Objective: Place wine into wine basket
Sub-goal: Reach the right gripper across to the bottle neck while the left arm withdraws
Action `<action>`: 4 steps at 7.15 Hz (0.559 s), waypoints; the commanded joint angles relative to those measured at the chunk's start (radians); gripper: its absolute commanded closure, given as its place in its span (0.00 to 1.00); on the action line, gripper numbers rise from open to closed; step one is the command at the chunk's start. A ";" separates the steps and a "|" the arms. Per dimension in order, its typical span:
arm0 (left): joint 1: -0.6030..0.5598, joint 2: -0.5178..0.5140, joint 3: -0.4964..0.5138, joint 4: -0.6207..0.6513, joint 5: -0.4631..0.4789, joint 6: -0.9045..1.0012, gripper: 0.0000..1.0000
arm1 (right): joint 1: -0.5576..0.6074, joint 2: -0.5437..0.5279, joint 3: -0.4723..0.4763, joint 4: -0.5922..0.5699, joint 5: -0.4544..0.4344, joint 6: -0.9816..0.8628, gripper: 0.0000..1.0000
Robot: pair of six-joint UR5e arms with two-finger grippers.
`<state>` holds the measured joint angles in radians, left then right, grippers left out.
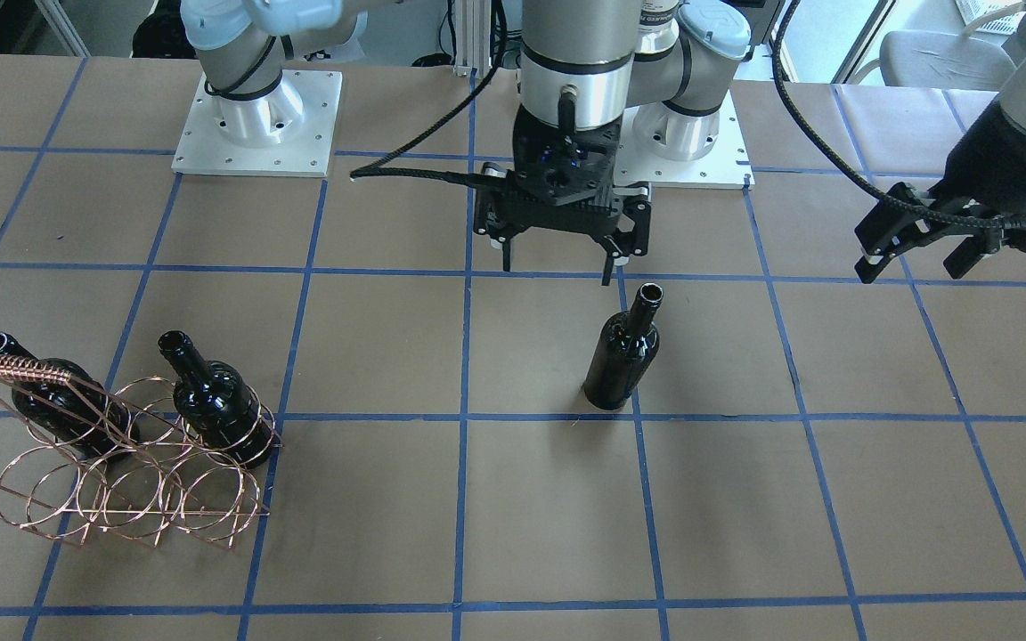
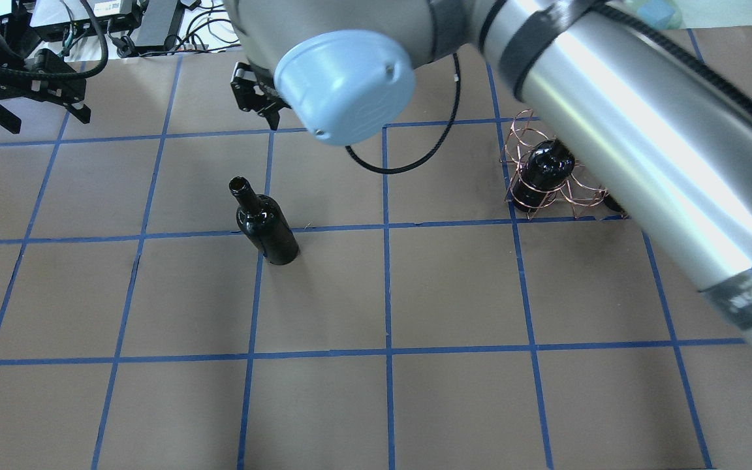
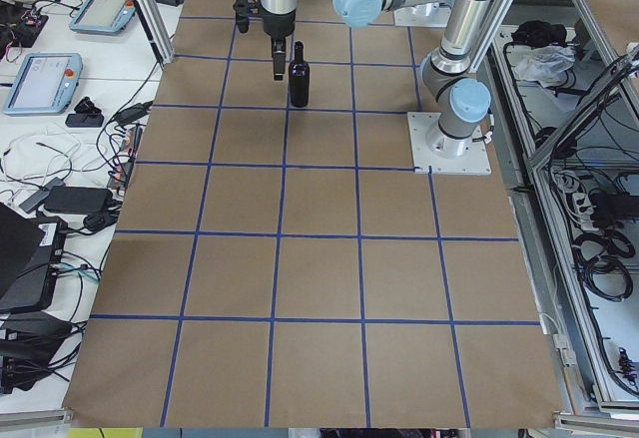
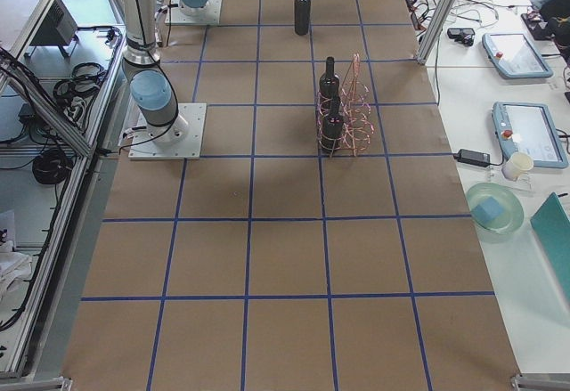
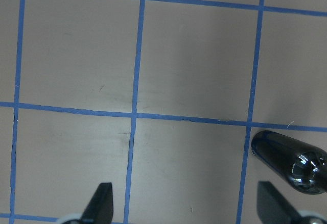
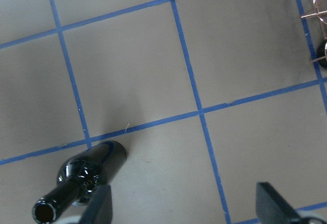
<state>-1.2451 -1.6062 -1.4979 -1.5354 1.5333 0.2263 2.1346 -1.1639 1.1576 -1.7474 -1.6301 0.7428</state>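
One black wine bottle [image 1: 622, 356] stands upright alone on the table; it also shows in the overhead view [image 2: 265, 222]. My right gripper [image 1: 557, 271] hangs open and empty just on the basket's side of it, not touching it. In the right wrist view the bottle [image 6: 84, 175] lies at the lower left, beside the open fingers [image 6: 102, 203]. The copper wire basket [image 1: 121, 472] holds two more bottles [image 1: 59, 401] [image 1: 215, 401]. My left gripper [image 1: 912, 267] is open and empty, far from the bottle. The left wrist view shows the bottle [image 5: 291, 160] at its right edge.
The brown table carries a blue tape grid [image 1: 464, 418]. The two arm base plates [image 1: 255, 125] sit at the robot's edge. My right arm [image 2: 611, 111] crosses over the basket [image 2: 546, 176] in the overhead view and hides part of it.
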 commanded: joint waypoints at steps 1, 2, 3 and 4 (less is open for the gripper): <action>0.006 0.002 -0.001 -0.032 0.007 0.001 0.00 | 0.071 0.101 -0.018 -0.092 -0.002 -0.032 0.00; 0.025 0.000 -0.001 -0.031 0.005 0.001 0.00 | 0.085 0.115 -0.016 -0.092 -0.001 -0.080 0.00; 0.036 -0.003 -0.001 -0.032 0.005 0.001 0.00 | 0.090 0.130 -0.018 -0.092 -0.001 -0.138 0.00; 0.038 -0.003 -0.001 -0.034 0.005 0.001 0.00 | 0.088 0.136 -0.018 -0.101 0.001 -0.182 0.00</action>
<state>-1.2145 -1.6079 -1.4987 -1.5673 1.5384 0.2270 2.2194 -1.0414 1.1405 -1.8393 -1.6305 0.6205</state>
